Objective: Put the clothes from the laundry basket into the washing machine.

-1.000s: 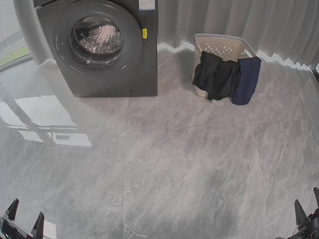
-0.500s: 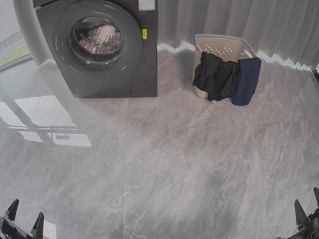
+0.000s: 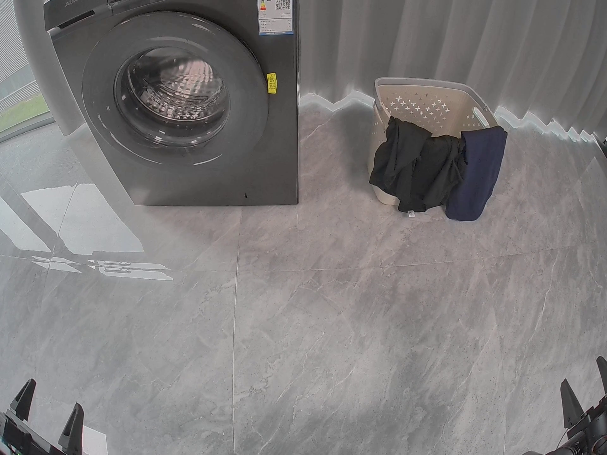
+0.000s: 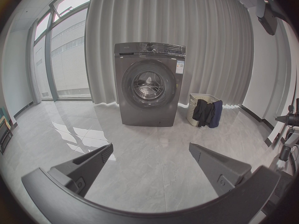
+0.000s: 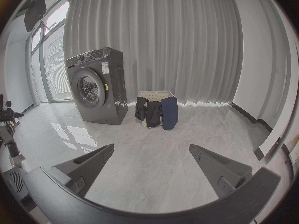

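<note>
Glossy grey marble-look tiles [image 3: 316, 323] with thin grout lines cover the floor, and pleated pale curtains [image 3: 455, 26] hang along the back wall. At the far left a window [image 3: 16, 90] throws bright patches onto the tiles. Low at the left edge of the head view, the left gripper [image 3: 52, 396] shows two dark wedge-shaped fingers; in its wrist view the jaws stand wide apart with nothing between them [image 4: 150, 145].

Left of centre, the washing machine [image 3: 190, 96] is a boxy dark-grey metal cabinet standing on the floor. Its big round door [image 3: 174, 93] has a glass porthole and lies flush with the front, with the ribbed steel drum visible behind it. A label sits at its upper right corner.

A broad stretch of open floor lies between the robot and both the machine and the basket, with a gap of bare tile between those two.

Right of centre, against the curtain, stands the laundry basket [image 3: 430, 99], cream plastic with rounded corners and small star-shaped cut-outs. A limp black garment [image 3: 414, 162] is draped over its front rim, and a navy one [image 3: 477, 169] hangs just beside it, reaching down to the floor.

At the lower right, the right gripper [image 3: 583, 372] is likewise spread wide and empty [image 5: 151, 145].

Compared with half a second ago, the whole head picture has shifted, with machine and basket lower and larger: the camera has moved, not the objects.
</note>
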### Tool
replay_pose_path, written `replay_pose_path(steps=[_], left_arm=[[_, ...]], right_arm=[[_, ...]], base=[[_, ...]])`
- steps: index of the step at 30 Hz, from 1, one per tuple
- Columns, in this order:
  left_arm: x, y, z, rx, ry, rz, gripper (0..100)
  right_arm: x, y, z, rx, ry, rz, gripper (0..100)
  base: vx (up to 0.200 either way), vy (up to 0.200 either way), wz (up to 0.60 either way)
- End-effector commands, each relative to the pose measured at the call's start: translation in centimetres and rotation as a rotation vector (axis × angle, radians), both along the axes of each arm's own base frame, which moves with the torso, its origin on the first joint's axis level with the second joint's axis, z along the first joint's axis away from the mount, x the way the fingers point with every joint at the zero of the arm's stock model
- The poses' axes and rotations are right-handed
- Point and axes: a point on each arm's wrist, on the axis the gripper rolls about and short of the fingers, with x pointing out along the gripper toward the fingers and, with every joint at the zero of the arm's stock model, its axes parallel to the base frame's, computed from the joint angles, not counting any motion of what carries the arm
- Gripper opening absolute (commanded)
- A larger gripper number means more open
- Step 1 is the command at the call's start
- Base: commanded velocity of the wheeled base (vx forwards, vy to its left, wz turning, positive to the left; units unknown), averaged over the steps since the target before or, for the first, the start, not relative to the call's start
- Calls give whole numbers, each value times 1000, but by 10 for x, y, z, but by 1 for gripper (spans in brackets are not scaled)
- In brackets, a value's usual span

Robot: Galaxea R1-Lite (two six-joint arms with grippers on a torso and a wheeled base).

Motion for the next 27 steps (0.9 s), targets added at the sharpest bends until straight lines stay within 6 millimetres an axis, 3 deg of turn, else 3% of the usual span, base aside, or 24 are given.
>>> replay_pose_path(steps=[1,7,13,27], left_arm=[[0,0,-5,-1,-2,1,100],[0,0,-5,-1,-2,0,100],[0,0,-5,-7,-2,3,100],[0,0,-5,-7,-2,1,100]], right_arm=[[0,0,-5,0,1,0,100],[0,0,-5,0,1,0,100],[0,0,-5,0,1,0,100],[0,0,-5,0,-1,0,100]], base=[[200,0,0],[200,0,0],[0,0,0],[0,-200,0]])
